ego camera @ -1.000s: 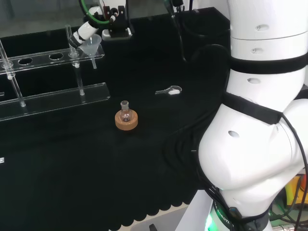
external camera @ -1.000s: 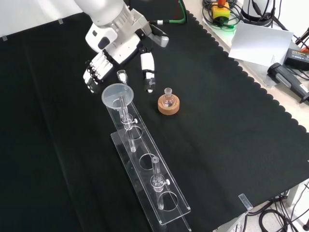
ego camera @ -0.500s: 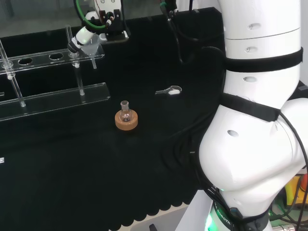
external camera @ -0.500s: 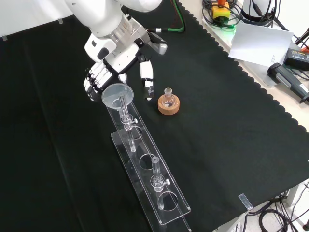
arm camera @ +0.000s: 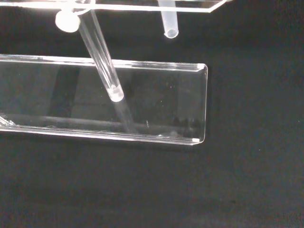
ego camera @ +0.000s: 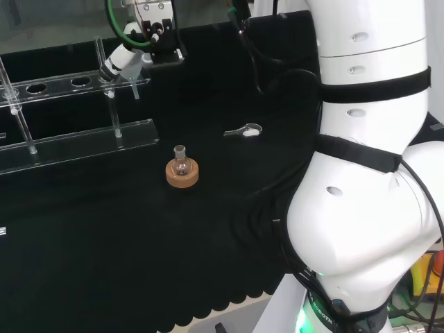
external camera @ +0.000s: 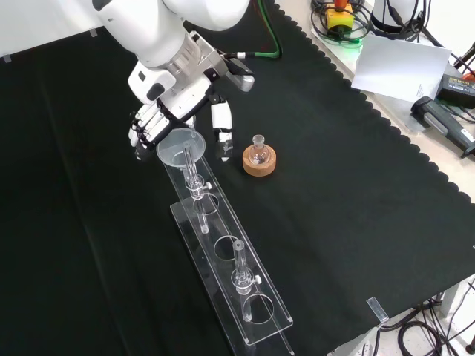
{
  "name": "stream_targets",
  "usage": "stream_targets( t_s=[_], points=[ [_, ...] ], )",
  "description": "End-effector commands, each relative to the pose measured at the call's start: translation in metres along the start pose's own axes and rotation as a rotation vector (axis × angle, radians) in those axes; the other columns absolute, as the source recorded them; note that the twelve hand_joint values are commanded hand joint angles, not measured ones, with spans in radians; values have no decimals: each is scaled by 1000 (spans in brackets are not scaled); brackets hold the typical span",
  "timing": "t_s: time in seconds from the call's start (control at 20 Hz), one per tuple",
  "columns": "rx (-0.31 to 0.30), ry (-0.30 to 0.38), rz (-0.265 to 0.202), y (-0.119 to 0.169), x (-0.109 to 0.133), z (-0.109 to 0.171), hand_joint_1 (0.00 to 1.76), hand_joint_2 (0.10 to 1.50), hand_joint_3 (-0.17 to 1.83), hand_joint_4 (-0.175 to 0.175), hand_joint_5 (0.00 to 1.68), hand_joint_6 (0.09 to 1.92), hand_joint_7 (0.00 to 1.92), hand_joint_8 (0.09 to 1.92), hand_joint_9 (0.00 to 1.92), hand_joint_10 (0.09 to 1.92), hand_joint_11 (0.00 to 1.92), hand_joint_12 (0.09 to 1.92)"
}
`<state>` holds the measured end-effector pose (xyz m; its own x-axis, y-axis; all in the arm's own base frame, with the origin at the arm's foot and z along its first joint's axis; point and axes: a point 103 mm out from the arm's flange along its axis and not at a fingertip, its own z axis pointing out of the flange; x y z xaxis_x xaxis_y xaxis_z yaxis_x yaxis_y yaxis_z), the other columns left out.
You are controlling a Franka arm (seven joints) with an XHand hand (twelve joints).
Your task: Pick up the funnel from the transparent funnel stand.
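Note:
A clear funnel point(external camera: 178, 146) sits in the end hole of the transparent stand point(external camera: 256, 326), its stem hanging below the top shelf. My hand point(external camera: 174, 111) hangs right behind the funnel's bowl in the front view. Its fingers point(external camera: 145, 132) are to the left of the bowl and the thumb point(external camera: 220, 133) to the right, spread apart with nothing clasped. In the head view the hand point(ego camera: 119, 60) covers the bowl and the funnel's stem point(ego camera: 136, 89) shows beneath it. The wrist view has the stem's tip point(arm camera: 167, 24) above the stand's base plate point(arm camera: 161, 107).
A small round flask on a cork ring point(external camera: 258, 159) stands just right of the stand's end in the front view. A glass tube piece point(external camera: 240, 268) sits in another stand hole. A small clear clip point(ego camera: 244, 130) lies on the cloth. Paper and cables point(external camera: 401, 63) lie off the cloth's right edge.
The hand has come down and nearer to the funnel, so that fingers and thumb now flank its bowl. In the head view it now covers the bowl. The funnel has not moved.

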<state>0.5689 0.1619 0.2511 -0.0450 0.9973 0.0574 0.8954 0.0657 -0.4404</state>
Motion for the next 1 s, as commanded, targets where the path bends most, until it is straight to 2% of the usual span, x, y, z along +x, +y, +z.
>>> stream_targets(
  t_s=[0.05, 0.25, 0.7, 1.0],
  points=[
    [-5, 17, 15, 4, -5, -1, 462, 705, 5, -75, 0, 87, 139, 429, 0, 431, 0, 409],
    [-11, 26, 25, 7, -8, -1, 465, 710, 6, -75, 0, 87, 158, 480, 0, 504, 0, 452],
    [-7, 13, 34, 10, -6, 3, 477, 723, 9, -76, 64, 87, 254, 544, 0, 795, 0, 610],
    [1, 8, 59, 11, -10, 5, 480, 726, 9, -77, 105, 87, 310, 559, 26, 848, 0, 639]
  ],
)
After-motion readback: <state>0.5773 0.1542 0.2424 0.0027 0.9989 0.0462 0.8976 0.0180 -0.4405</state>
